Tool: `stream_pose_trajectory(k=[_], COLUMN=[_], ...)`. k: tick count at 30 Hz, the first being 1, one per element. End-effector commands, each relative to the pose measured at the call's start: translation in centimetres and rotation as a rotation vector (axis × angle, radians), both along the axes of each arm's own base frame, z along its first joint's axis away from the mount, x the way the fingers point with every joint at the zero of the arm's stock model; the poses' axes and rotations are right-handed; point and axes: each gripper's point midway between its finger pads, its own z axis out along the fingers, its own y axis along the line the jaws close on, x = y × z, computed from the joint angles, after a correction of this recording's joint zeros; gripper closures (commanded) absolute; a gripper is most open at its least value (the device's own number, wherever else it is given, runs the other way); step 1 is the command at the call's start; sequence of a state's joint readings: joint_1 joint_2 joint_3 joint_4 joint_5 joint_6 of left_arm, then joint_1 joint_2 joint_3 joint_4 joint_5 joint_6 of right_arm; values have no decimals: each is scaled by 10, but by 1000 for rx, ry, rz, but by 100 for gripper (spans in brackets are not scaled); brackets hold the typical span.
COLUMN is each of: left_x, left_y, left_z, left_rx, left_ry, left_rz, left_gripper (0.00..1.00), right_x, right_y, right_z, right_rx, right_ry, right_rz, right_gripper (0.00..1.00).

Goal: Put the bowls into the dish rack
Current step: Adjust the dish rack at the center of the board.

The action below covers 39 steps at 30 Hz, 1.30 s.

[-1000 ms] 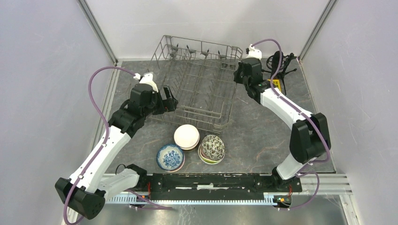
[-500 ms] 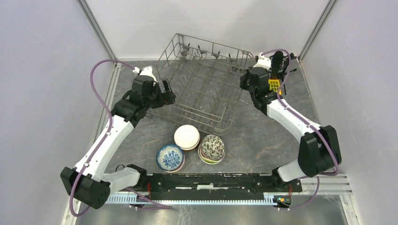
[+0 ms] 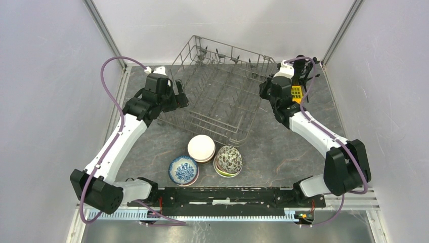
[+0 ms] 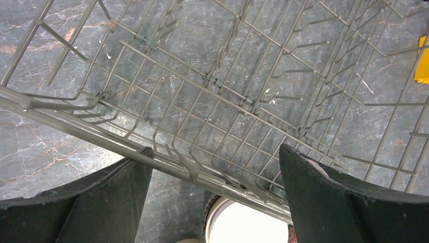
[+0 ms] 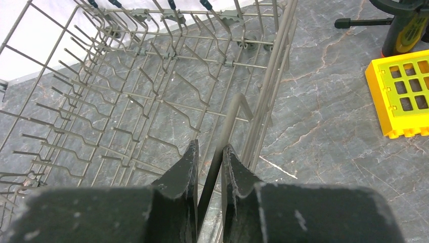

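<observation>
The grey wire dish rack (image 3: pixel 217 93) stands at the back middle, turned at an angle, with no bowl in it. My left gripper (image 3: pixel 180 96) is open at the rack's left side; in the left wrist view (image 4: pixel 215 149) the rack's rim bar (image 4: pixel 76 127) runs across between the fingers. My right gripper (image 3: pixel 265 89) is shut on an upright wire (image 5: pixel 230 121) of the rack's right rim, seen in the right wrist view (image 5: pixel 210 145). Three stacks of bowls stand in front of the rack: white-topped (image 3: pixel 201 148), blue-and-white (image 3: pixel 183 169), speckled (image 3: pixel 229 159).
A yellow grid block (image 3: pixel 296 92) and a black stand (image 3: pixel 303 68) lie right of the rack, close to the right arm; both show in the right wrist view, block (image 5: pixel 402 93), stand (image 5: pixel 404 25). Frame posts and walls bound the table on three sides.
The rack has shifted to the right and turned clockwise. The right gripper moved right with its rim, and the left gripper moved farther back along the rack's left side.
</observation>
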<state>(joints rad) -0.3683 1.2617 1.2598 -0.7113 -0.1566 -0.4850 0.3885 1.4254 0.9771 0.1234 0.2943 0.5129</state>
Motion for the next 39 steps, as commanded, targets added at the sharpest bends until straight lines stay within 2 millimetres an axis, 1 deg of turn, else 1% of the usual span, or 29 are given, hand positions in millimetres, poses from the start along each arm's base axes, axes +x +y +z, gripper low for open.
stream_pose_trajectory(k=[1, 6, 9, 11, 13, 14, 17, 21, 25, 31, 36, 39], left_x=[56, 53, 49, 46, 42, 39, 30, 17, 5, -11, -28, -40], left_y=[-25, -20, -16, -9, -5, -2, 5, 12, 18, 26, 27, 26], left_z=[13, 14, 17, 21, 24, 26, 31, 32, 35, 38, 39, 38], left_rx=[-70, -55, -43, -25, -9, -1, 21, 37, 52, 77, 67, 58], left_ry=[-154, -159, -165, -172, -172, -173, -174, -176, -184, -190, -195, -195], left_rz=[-44, -33, -25, -6, 3, 5, 12, 7, -1, -12, -44, -68], left_gripper=[0, 0, 0, 0, 0, 0, 0, 0, 0, 0, 0, 0], right_x=[-45, -42, -38, -36, -35, -33, -36, -39, -44, -57, -74, -88], right_y=[48, 53, 53, 52, 50, 49, 43, 36, 32, 23, 14, 11], right_z=[-18, -23, -18, -13, -6, 0, 8, 21, 31, 43, 57, 59], right_rx=[-97, -101, -105, -117, -129, -135, -157, -184, -196, -210, -212, -217], right_ry=[45, 63, 60, 56, 51, 37, 34, 17, 1, -19, -46, -52], right_rz=[346, 361, 354, 347, 340, 336, 318, 310, 305, 296, 300, 326], right_gripper=[100, 100, 100, 92, 80, 76, 63, 48, 40, 35, 31, 27])
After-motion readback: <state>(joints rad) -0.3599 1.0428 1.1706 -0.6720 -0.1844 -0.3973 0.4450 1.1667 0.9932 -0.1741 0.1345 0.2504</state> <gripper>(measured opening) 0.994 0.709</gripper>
